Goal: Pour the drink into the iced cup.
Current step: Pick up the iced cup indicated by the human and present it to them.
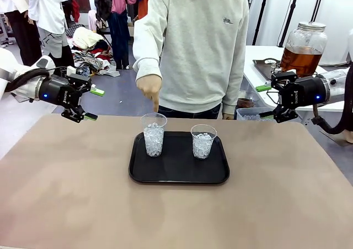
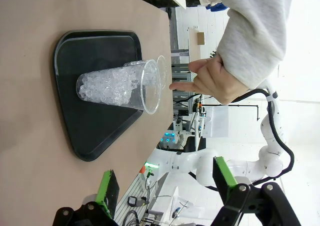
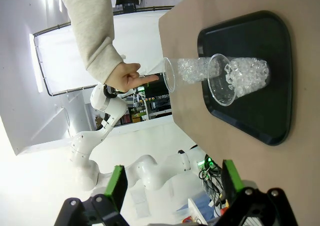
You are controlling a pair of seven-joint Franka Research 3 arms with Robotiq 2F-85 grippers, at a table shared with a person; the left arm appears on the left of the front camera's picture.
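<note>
Left claw (image 1: 92, 104), right claw (image 1: 266, 101): mine, both spread, empty. Hand (image 1: 149, 86) points at left iced cup (image 1: 154, 134). Jar (image 1: 305, 38) of drink (image 1: 300, 61): best gripped firmly, tipped slowly over that rim.

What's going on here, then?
A person's hand points down at the left cup, one of two ice-filled cups on a black tray; the right cup stands beside it. The drink sits in a jar on a side table behind, not yet poured. The left gripper and right gripper hover open on either side, holding nothing.
</note>
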